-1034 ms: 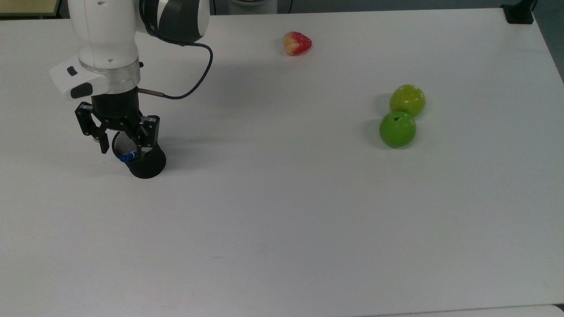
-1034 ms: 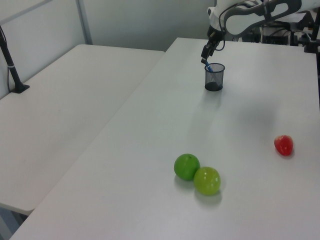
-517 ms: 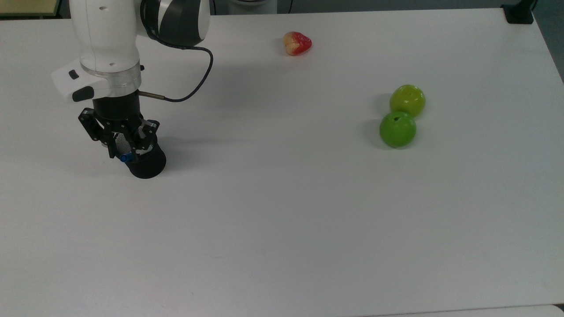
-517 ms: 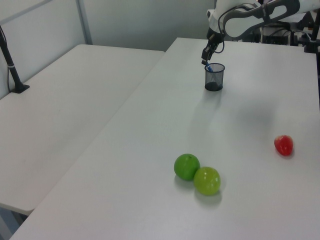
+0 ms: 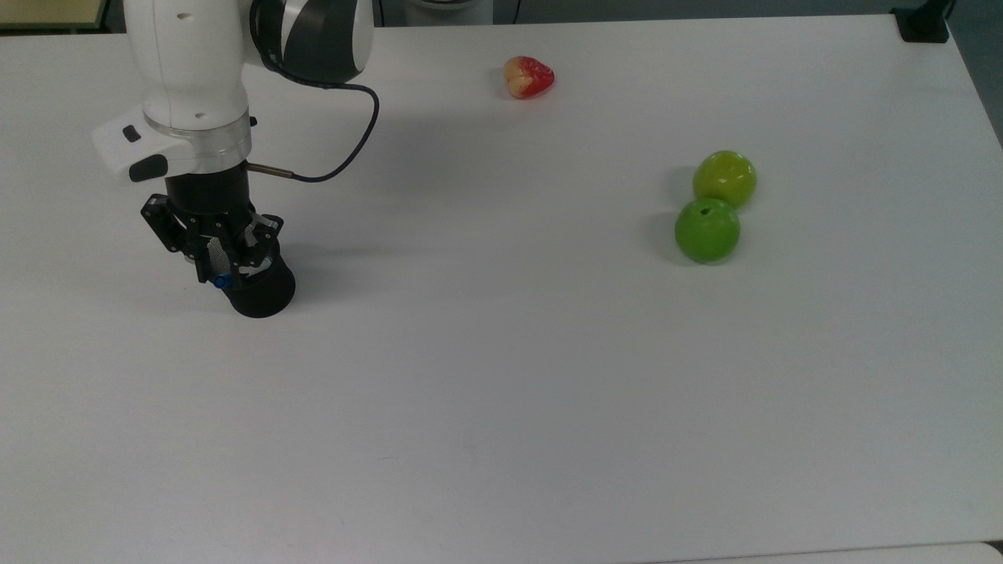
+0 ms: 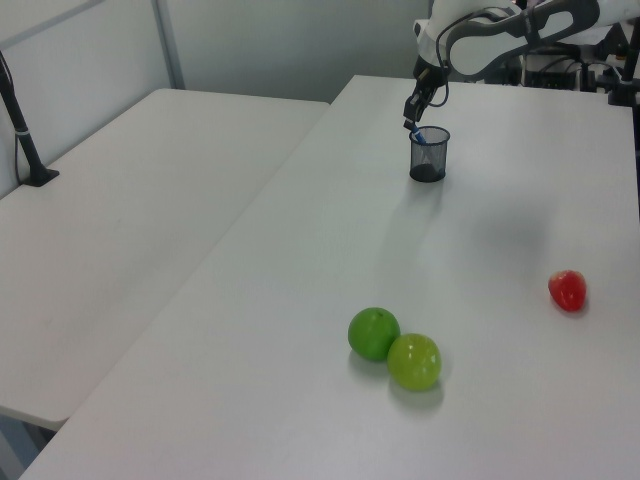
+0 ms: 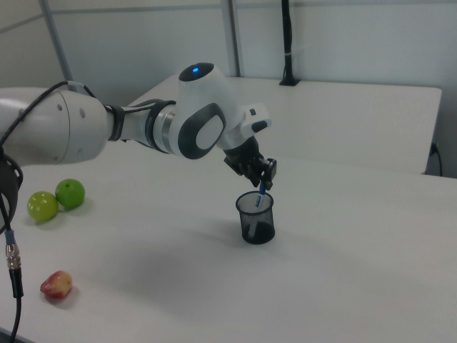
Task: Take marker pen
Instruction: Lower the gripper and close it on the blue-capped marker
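The marker pen (image 5: 222, 280) stands tilted in a black mesh cup (image 5: 261, 292) at the top view's left, its blue cap sticking out above the rim. My gripper (image 5: 225, 269) hangs right over the cup and is closing on the marker pen's cap end. In the right view the gripper (image 7: 263, 176) is closing around the top of the marker pen (image 7: 262, 194), whose lower part runs down inside the cup (image 7: 255, 219). The left view has the gripper (image 6: 412, 122) above the cup (image 6: 428, 155) at the far end of the table.
Two green apples (image 5: 707, 229) (image 5: 725, 178) touch each other at the top view's right. A red-and-yellow fruit (image 5: 528, 77) lies near the far edge. The white table (image 5: 501, 376) stretches wide between cup and fruit. A second table (image 6: 120, 230) adjoins on the left view's left.
The gripper's fingers are coming together around the marker pen's blue cap; a second ago they stood wide apart over the cup. The arm has barely shifted.
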Controlling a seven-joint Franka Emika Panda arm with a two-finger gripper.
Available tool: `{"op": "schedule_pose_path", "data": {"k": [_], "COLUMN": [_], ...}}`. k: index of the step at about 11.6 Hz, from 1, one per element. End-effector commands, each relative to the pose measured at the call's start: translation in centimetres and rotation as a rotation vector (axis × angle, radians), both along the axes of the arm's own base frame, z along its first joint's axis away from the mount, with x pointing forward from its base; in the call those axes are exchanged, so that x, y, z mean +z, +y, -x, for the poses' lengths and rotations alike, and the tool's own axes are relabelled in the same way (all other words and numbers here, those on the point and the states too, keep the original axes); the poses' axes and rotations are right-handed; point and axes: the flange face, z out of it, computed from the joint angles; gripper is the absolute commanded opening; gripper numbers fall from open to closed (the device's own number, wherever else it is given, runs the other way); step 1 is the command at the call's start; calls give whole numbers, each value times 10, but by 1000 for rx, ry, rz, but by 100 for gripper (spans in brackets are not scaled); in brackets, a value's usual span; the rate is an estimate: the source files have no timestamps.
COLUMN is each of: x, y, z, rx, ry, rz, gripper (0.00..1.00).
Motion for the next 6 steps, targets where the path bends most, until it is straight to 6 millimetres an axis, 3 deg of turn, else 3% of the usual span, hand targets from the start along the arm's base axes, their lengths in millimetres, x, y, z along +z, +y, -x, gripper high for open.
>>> {"op": "schedule_pose_path", "data": {"k": [1,6], "x": [-1,2], "y": [0,0], "z": [3,4], "rx": [21,20], "ry": [-9,-8], "rz": [9,7], "gripper": [22,12]}}
